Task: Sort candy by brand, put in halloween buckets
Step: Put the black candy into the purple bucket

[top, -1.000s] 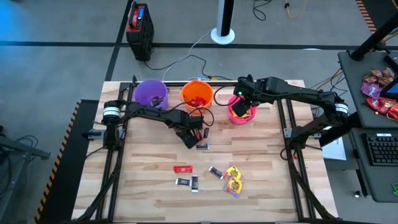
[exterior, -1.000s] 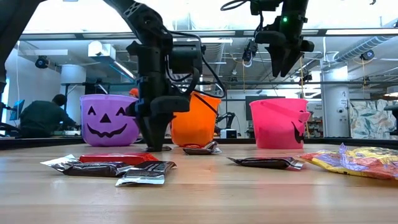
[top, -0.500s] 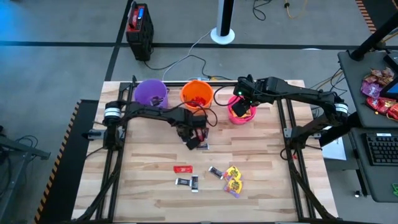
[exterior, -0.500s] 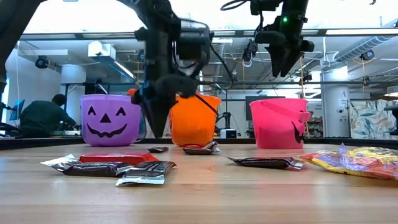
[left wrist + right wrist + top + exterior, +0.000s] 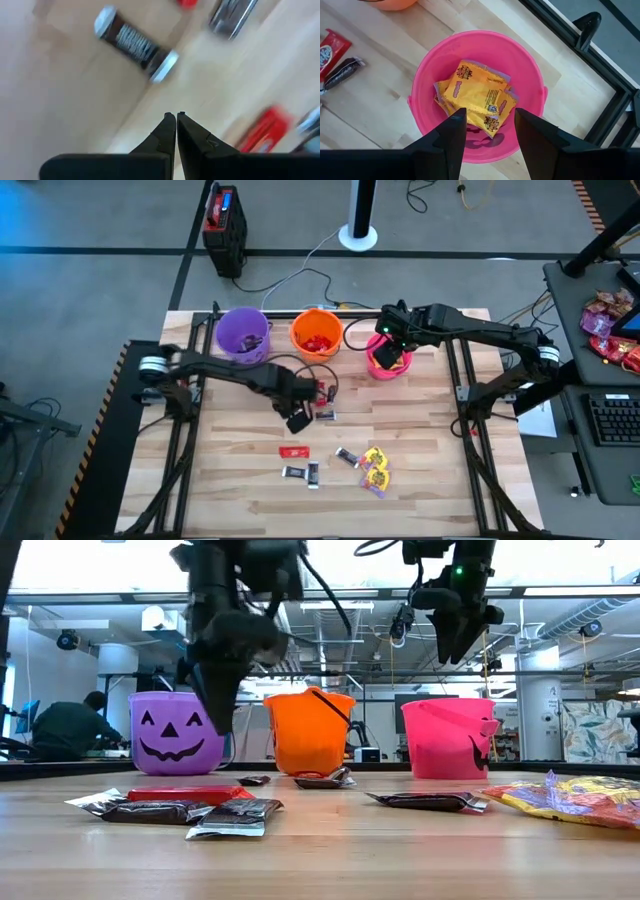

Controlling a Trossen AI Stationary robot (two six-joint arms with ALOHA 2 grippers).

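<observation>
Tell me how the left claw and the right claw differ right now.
The left claw is shut with nothing between its fingers, while the right claw is open. The left claw hangs over bare table near a dark candy bar, whereas the right claw hovers above the pink bucket holding yellow packets. Both are dark two-finger claws and hold nothing.

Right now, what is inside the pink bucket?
The pink bucket holds a stack of yellow crinkly packets, seen from the right gripper, which hangs open over it. Anything beneath that stack is covered and cannot be seen.
</observation>
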